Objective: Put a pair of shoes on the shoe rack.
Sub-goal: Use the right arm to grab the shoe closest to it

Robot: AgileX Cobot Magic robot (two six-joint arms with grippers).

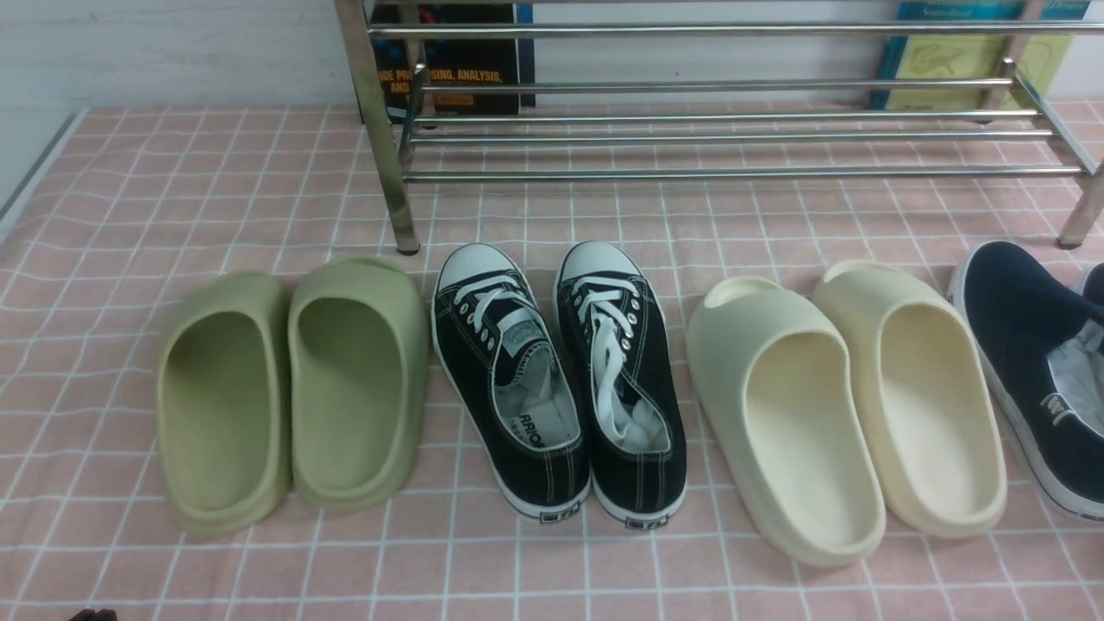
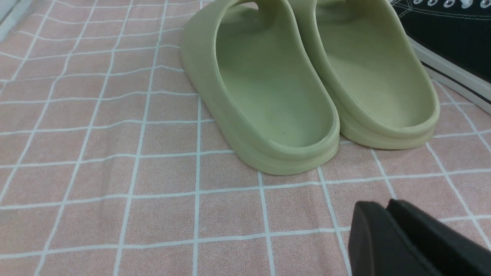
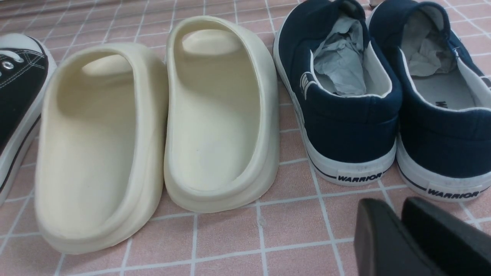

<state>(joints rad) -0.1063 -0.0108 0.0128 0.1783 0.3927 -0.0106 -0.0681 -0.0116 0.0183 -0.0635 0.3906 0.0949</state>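
The pair of shoes, navy slip-ons with white soles, stands at the far right of the pink checked cloth. The left shoe and the right shoe show heel-on in the right wrist view, with crumpled paper inside. The front view shows one shoe, and the frame edge cuts off the other. My right gripper hovers just behind their heels, fingers slightly apart and empty. The left gripper is behind the green slippers, fingers together, holding nothing. The chrome shoe rack stands at the back, its bars bare.
In a row in front of the rack stand green slippers, black lace-up sneakers and cream slippers. Books lean against the wall behind the rack. A rack leg stands by the sneakers' toes.
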